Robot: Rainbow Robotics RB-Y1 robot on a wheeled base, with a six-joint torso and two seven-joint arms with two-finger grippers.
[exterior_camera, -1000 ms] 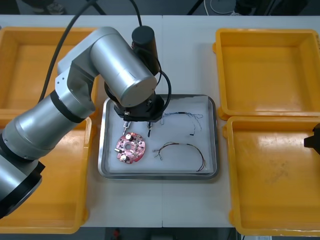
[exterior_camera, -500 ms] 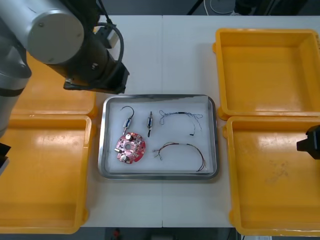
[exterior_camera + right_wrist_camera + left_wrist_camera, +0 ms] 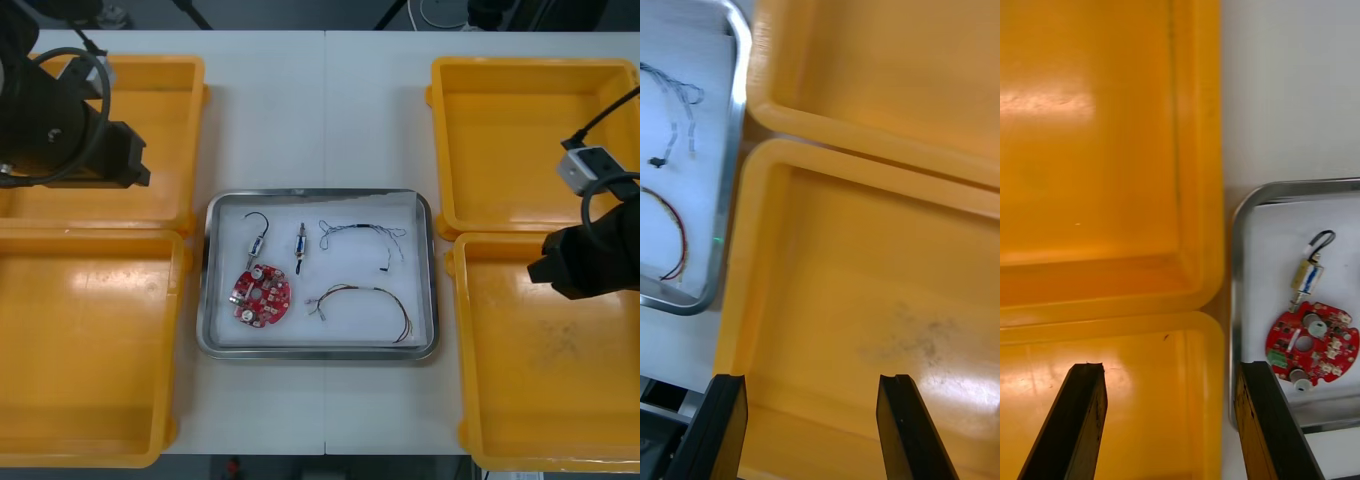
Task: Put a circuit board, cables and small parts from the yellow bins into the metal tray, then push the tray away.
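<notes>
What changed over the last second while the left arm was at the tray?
The left gripper pulled back from over the metal tray to the left yellow bins, open and empty. The right gripper came inward over the right yellow bins, also open. The circuit board, two small metal parts and both cables lie in the tray as before.

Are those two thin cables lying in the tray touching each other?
Apart. In the front view the blue and white cable and the red and yellow cable lie in the metal tray with a bare white strip between them.
</notes>
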